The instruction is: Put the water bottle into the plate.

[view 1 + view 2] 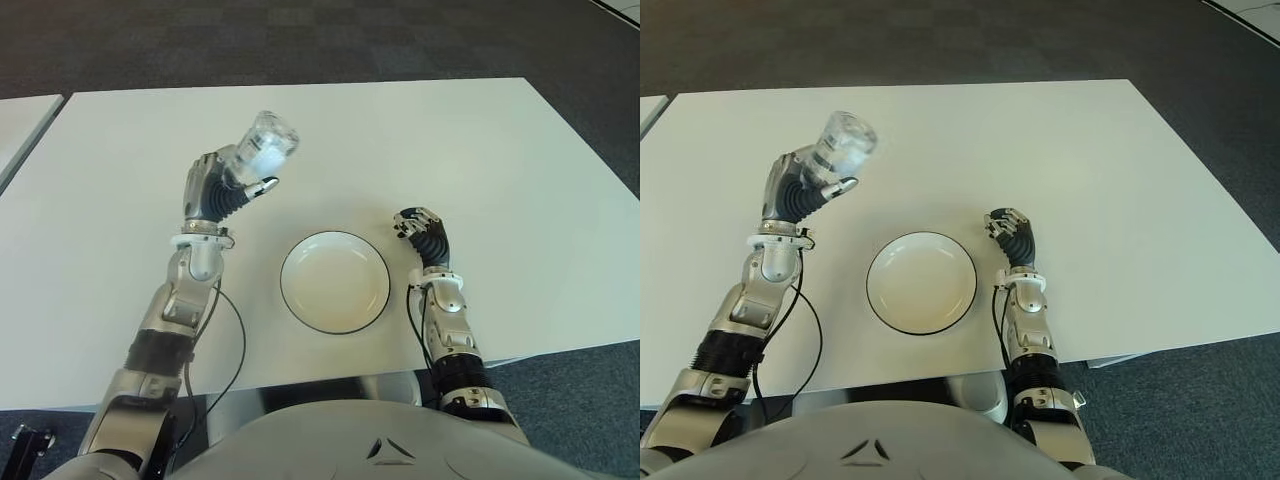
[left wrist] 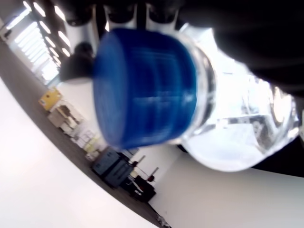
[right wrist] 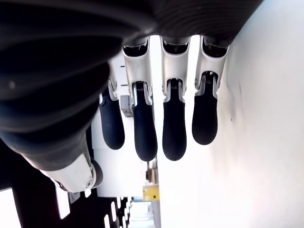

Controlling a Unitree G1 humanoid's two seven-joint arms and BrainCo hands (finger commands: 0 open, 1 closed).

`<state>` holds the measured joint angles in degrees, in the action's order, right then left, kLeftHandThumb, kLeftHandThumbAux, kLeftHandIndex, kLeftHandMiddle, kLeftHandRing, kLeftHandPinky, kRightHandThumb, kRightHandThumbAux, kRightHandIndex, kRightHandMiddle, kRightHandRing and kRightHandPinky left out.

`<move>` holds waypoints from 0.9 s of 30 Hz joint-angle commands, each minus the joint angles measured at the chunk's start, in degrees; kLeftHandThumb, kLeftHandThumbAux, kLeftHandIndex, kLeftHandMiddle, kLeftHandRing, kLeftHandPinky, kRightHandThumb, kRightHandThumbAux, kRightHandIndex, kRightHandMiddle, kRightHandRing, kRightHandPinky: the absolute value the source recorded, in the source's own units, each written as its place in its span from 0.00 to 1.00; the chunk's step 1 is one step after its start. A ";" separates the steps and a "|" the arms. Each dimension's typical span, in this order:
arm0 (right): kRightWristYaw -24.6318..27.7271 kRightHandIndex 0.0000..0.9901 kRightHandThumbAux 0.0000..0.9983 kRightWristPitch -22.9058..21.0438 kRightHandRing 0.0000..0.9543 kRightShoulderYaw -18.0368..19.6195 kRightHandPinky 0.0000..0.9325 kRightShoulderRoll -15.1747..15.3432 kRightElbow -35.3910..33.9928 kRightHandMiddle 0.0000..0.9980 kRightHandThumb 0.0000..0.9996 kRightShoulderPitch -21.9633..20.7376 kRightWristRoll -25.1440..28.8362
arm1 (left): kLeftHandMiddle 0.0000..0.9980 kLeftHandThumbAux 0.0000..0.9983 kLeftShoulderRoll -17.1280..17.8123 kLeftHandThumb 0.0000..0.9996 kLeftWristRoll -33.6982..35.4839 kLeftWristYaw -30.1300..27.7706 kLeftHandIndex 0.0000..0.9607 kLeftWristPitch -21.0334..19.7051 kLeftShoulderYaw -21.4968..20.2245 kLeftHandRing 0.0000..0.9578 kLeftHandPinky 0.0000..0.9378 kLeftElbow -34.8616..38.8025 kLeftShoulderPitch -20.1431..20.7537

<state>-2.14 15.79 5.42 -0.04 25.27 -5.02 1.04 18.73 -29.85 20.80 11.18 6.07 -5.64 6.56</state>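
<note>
Left hand lifts the water bottle beside the plate.

The left hand (image 1: 218,190) has its fingers wrapped round the water bottle (image 1: 262,147), tilted and clear of the desk (image 1: 480,160), left of the empty plate (image 1: 335,281). The right hand (image 1: 420,228) shows right of the plate, fingers loosely curled, holding nothing. The clear, blue-capped bottle is probably light, smooth and slippery; a mid-body grip suits it.

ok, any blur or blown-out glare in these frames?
Left wrist view: blue cap of the water bottle is soft, close to the lens, held by the left robot hand; its clear body blows out white. Right wrist view: table overexposed. Eye views: even, sharp.
</note>
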 commanded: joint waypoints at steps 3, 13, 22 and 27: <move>-0.42 0.43 0.73 -1.79 0.53 -0.17 0.56 -0.08 0.80 0.49 0.71 1.01 -0.20 | 0.90 0.70 -1.78 0.75 -6.05 0.87 0.46 -0.37 3.48 0.92 0.88 3.41 -0.34; -0.14 0.43 0.73 -1.66 0.53 -0.20 0.57 0.02 1.06 0.49 0.71 0.99 0.05 | 0.89 0.70 -1.60 0.75 -11.94 -0.69 0.46 0.04 7.29 0.92 0.89 5.87 -1.20; -0.38 0.43 0.73 -1.94 0.54 -0.28 0.57 -0.03 0.80 0.50 0.71 1.06 -0.07 | 0.88 0.70 -1.10 0.75 -16.25 -3.49 0.46 -1.26 11.33 0.92 0.89 5.31 -2.31; -0.33 0.43 0.73 -2.18 0.54 -0.24 0.56 0.03 0.91 0.50 0.71 1.00 -0.01 | 0.88 0.70 -0.82 0.75 -18.14 -5.49 0.46 -1.94 13.45 0.91 0.89 5.51 -2.76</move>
<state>-2.33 15.62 5.28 0.19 25.10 -4.90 0.96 17.47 -46.84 16.67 9.65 18.32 -0.14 4.29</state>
